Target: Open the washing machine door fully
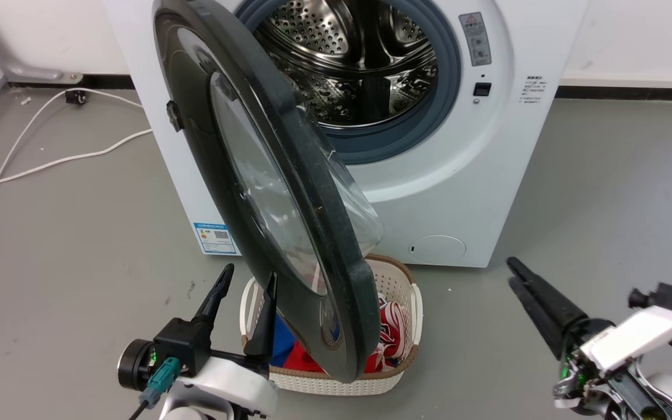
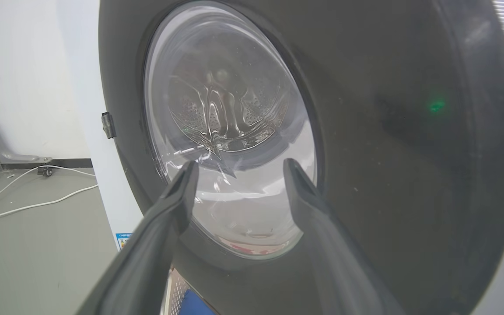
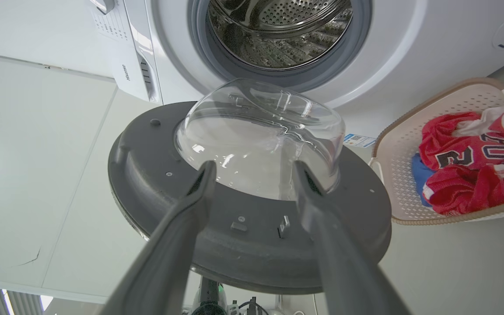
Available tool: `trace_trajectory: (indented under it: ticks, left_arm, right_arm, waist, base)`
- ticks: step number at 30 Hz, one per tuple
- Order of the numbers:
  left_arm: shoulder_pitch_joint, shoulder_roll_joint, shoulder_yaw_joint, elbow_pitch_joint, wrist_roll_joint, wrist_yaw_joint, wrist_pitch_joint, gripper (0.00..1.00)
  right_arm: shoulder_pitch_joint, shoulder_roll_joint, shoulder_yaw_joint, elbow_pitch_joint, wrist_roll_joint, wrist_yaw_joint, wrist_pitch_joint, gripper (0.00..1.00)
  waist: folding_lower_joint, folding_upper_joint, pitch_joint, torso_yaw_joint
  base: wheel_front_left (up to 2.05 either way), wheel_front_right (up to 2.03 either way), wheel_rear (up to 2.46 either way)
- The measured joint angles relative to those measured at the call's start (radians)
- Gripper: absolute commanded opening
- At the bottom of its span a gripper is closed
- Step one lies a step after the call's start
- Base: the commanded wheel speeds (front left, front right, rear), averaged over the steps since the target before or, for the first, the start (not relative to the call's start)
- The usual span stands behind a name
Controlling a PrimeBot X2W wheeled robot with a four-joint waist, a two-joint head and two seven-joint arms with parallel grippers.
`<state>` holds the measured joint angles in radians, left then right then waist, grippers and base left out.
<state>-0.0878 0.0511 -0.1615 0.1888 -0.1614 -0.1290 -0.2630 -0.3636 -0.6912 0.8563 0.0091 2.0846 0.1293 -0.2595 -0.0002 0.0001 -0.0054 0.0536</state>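
The washing machine door [image 1: 272, 186] stands swung out about halfway from the white washing machine [image 1: 464, 175], its edge turned toward the head camera and its lower rim hanging over a white laundry basket [image 1: 400, 286] of red and blue clothes [image 1: 391, 326]. The steel drum [image 1: 359, 58] behind it is uncovered. The left gripper [image 1: 249, 274] is released, its fingers spread and pointing at the door's outer face near the glass; whether a finger touches the door, I cannot tell. The right gripper [image 1: 512, 273] sits well apart at the lower right above the grey floor [image 1: 79, 233], also released, its fingers aimed at the door's inner side and clear glass bowl [image 3: 260, 131].
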Motion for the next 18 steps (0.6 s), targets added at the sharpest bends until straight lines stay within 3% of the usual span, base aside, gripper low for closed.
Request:
trace_trajectory:
  ticks: [6,10,14,18]
  left_arm:
    - [0.025,0.000,0.022,0.003,0.004,0.000,0.000,1.00]
    - [0.032,0.000,0.031,0.004,0.005,0.000,0.000,1.00]
    - [0.034,0.000,0.038,0.007,0.009,0.000,0.000,1.00]
    - [0.033,0.000,0.044,0.007,0.017,0.000,0.000,1.00]
  right_arm:
    - [0.171,0.071,-0.239,0.069,-0.186,0.000,-0.003,1.00]
    - [0.233,0.128,-0.396,0.152,-0.424,0.000,-0.003,1.00]
    - [0.256,0.185,-0.592,0.264,-0.817,0.000,-0.004,1.00]
    - [0.286,0.297,-0.772,0.284,-1.230,0.002,-0.003,1.00]
  waist:
    - [0.0000,0.0000,-0.012,-0.032]
    - [0.0000,0.0000,-0.018,-0.041]
    - [0.0001,0.0000,-0.022,-0.045]
    - [0.0001,0.0000,-0.026,-0.047]
  base:
    - [0.00,0.00,0.00]
    - [0.00,0.00,0.00]
    - [0.00,0.00,0.00]
    - [0.00,0.00,0.00]
